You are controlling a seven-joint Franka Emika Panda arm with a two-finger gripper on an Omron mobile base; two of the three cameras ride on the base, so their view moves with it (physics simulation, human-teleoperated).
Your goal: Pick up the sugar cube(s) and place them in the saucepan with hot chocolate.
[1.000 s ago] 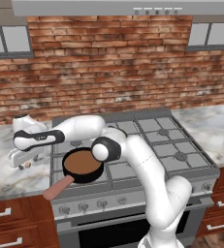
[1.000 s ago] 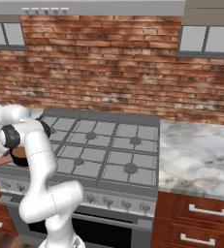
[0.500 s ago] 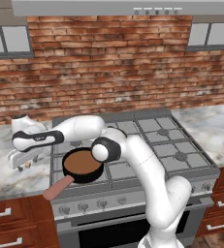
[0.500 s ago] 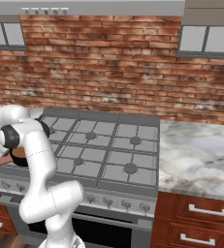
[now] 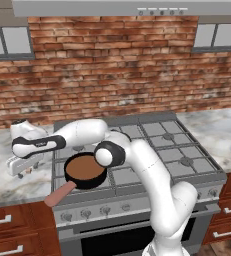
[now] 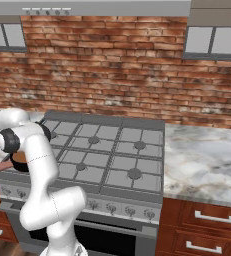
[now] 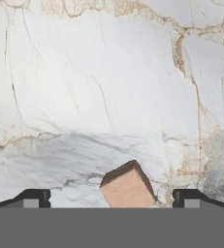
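gripper [image 7: 111, 198]: spread wide, holding nothing | sugar cube [image 7: 127, 186]: on marble counter [image 7: 108, 87], between fingertips

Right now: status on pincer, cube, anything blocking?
Pincer open, low over marble counter. Sugar cube between fingertips, not gripped. Saucepan on stove, chocolate in. Nothing in the way.

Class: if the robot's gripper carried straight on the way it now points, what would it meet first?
Most likely the small pinkish-tan sugar cube, which lies on the white marble counter between the open jaws of the gripper. Depth is hard to judge, so the finger tips might touch the counter alongside it.
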